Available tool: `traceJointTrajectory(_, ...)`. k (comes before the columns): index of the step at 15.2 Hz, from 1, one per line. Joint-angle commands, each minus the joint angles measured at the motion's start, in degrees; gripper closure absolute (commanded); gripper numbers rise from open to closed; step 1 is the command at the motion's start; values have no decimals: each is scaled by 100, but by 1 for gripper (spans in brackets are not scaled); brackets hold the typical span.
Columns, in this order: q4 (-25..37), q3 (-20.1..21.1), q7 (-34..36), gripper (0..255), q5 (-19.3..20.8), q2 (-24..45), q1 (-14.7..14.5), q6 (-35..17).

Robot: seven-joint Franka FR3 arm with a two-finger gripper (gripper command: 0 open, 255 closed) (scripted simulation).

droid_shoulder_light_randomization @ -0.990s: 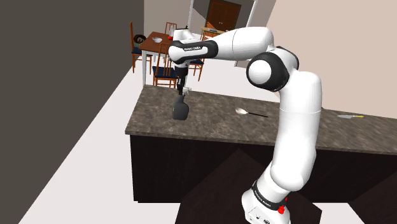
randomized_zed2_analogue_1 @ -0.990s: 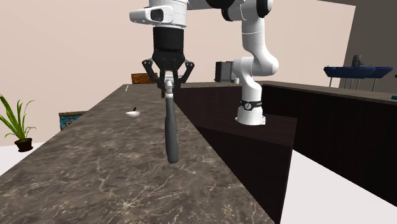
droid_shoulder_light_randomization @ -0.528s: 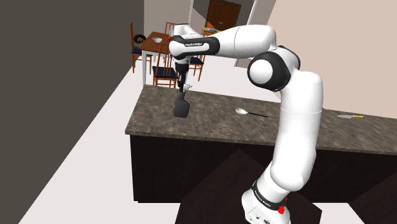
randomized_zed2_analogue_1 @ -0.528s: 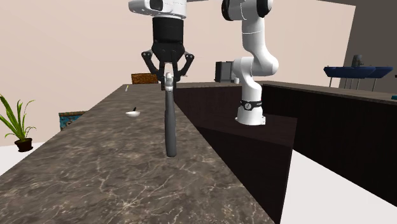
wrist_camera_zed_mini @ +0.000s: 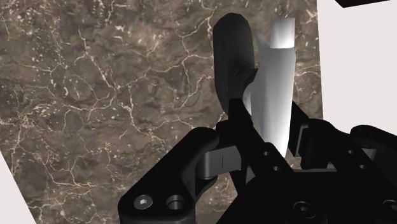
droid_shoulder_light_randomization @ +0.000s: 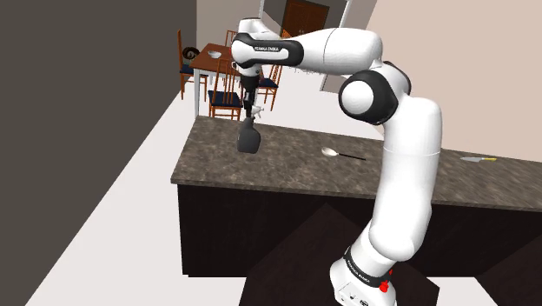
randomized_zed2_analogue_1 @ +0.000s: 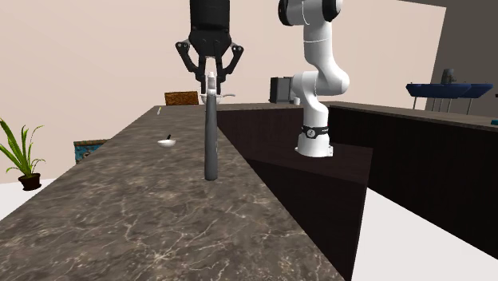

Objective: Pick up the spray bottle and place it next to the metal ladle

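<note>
Close in, wrist view: the black fingers (wrist_camera_zed_mini: 270,143) are clamped on the neck of the spray bottle (wrist_camera_zed_mini: 232,63), just below its pale nozzle. The bottle body is dark and opaque, so its contents cannot be read. Veined brown stone of the bench (wrist_camera_zed_mini: 95,95) lies behind it.

Shoulder view: the white arm (droid_shoulder_light_randomization: 408,174) reaches up and toward that view's left, the gripper (droid_shoulder_light_randomization: 253,111) pointing straight down. The bottle (droid_shoulder_light_randomization: 249,139) hangs upright from it over the bench (droid_shoulder_light_randomization: 287,169) near its left end; the base looks clear of the surface.

- The ladle (droid_shoulder_light_randomization: 339,155), with a pale bowl and a thin dark handle, lies flat on the bench, well apart from the bottle toward that view's right.
- A yellow-handled knife-like tool (droid_shoulder_light_randomization: 479,159) lies further right on the same surface.

Second exterior view: the gripper (randomized_zed2_analogue_1: 211,80) is up top and the bottle (randomized_zed2_analogue_1: 211,136) hangs plumb. The ladle (randomized_zed2_analogue_1: 166,142) is behind it, further along the bench (randomized_zed2_analogue_1: 120,207). A potted plant (randomized_zed2_analogue_1: 20,160) stands on the floor at that view's left.

Farthest, shoulder view: a wooden dining table (droid_shoulder_light_randomization: 207,59) with chairs carries a white bowl (droid_shoulder_light_randomization: 215,55); what is in it cannot be made out.
</note>
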State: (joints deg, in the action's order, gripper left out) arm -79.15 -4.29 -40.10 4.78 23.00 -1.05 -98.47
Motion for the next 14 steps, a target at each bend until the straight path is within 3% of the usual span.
traceJointTrajectory(1, 159, -1, -17, 255, -2, 2, 2, 157)
traceJointTrajectory(8, 781, -5, -69, 255, -11, 67, 6, 712)
traceJointTrajectory(14, -793, -201, -559, 255, 57, -1007, 334, 155)
